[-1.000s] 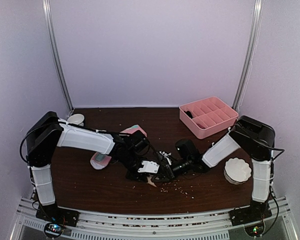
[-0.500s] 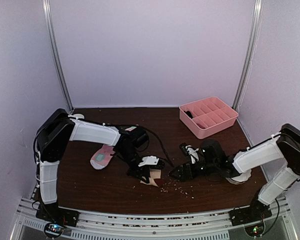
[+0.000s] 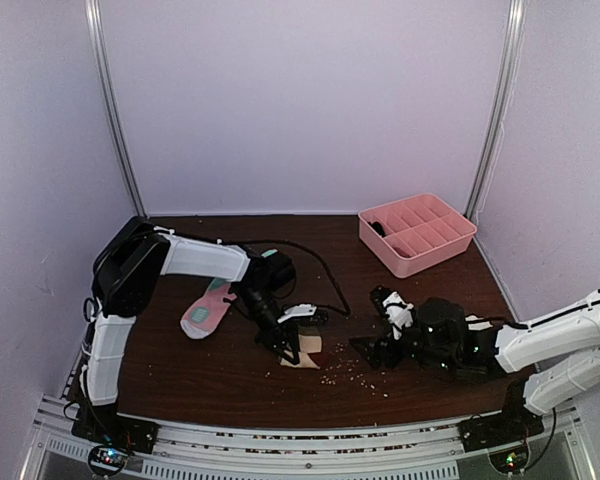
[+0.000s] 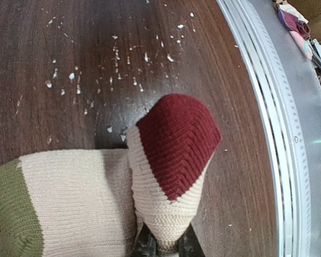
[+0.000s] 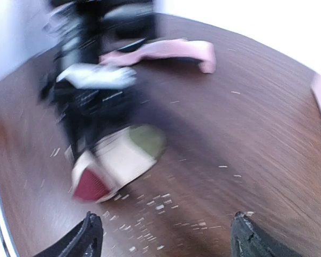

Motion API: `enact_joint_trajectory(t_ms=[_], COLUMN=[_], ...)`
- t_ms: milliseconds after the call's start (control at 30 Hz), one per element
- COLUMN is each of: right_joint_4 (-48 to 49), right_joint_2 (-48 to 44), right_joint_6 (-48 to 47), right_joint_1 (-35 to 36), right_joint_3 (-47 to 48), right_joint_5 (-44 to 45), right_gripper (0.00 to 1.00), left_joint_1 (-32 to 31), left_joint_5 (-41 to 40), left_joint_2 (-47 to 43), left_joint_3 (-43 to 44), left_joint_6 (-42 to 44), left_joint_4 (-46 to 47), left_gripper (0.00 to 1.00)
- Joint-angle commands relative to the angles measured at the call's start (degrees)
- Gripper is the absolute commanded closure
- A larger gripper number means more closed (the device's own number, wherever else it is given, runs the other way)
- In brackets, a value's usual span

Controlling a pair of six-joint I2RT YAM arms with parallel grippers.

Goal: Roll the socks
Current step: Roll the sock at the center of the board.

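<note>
Beige sock (image 4: 80, 198), front-centre on the table (image 4: 53, 48), its maroon toe (image 4: 176, 139) pinched up in my closed left gripper (image 4: 163, 247), right gripper (image 5: 168, 235) wide and empty nearby: rolling just begun, I judge; next I tuck that toe inward.

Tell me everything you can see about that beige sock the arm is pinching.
The beige sock is soft ribbed knit with a cream body, a maroon end and an olive-green patch on the far side. It lies on the dark wooden table near the front edge, beside pale crumbs. The maroon end stands up off the table, and the left gripper is shut on the cream fabric just below it. Nothing else seems to touch it.
</note>
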Motion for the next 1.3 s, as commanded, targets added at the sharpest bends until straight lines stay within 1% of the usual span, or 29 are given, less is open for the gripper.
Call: enact_joint_trajectory(t_ms=[0, 167, 267, 433, 600, 733, 1000, 1100, 1133, 1200, 1233, 1267], right_joint_4=[5.2, -1.1, -2.5, -3.2, -6.8, -7.5, -10.3, -11.1, -11.3, -13.0, -14.2, -15.0], right_joint_2=[3.3, 11.5, 16.3, 22.8, 28.3, 31.2, 33.3, 33.9, 34.0, 34.1, 34.0, 33.8], right_joint_6=[-19.0, -27.9, -32.8, -39.5, -41.1, -41.0, -38.5, -36.7, -35.5, -33.2, -32.3, -31.1], right_joint_1=[6.6, 11.0, 11.5, 11.5, 9.5, 8.3, 7.0, 6.6, 6.4, 5.7, 5.3, 5.1], right_joint_3=[-1.4, 6.9, 11.2, 17.1, 22.4, 23.8, 24.5, 24.6, 24.6, 25.1, 25.4, 25.4], right_joint_5=[-2.3, -7.3, -7.0, -4.3, -5.9, -6.8, -10.8, -12.0, -12.5, -15.0, -16.6, -18.1], right_gripper=[0.22, 0.24, 0.26, 0.33, 0.40, 0.46, 0.80, 0.90, 0.92, 0.97, 0.99, 1.00], left_joint_1=[0.5, 0.6, 0.7, 0.7, 0.7, 0.7, 0.7, 0.7, 0.7, 0.9, 1.0, 1.3], left_joint_5=[-8.9, -7.3, -7.2, -7.7, -7.7, -6.8, -5.1, -5.3, -6.0, -7.3, -7.8, -8.5], left_joint_2=[5.2, 7.1, 7.9, 8.3, 8.4, 7.8, 6.6, 6.1, 5.8, 4.4, 3.5, 2.8], left_joint_3=[-1.6, 0.3, 1.1, 2.1, 2.4, 1.9, 1.2, 1.1, 1.0, 0.8, 1.0, 1.9], left_joint_6=[-1.6, -1.3, -1.0, -0.2, 0.3, 1.6, 1.8, 2.1, 2.0, 1.7, 1.2, 0.8], left_joint_4=[-4.4, -7.3, -8.4, -9.5, -10.0, -10.2, -9.3, -9.2, -9.0, -8.5, -8.5, -9.4], left_gripper=[1.00, 0.99, 0.99, 0.99, 0.97, 0.95, 0.93, 0.90, 0.87, 0.76, 0.59, 0.37])
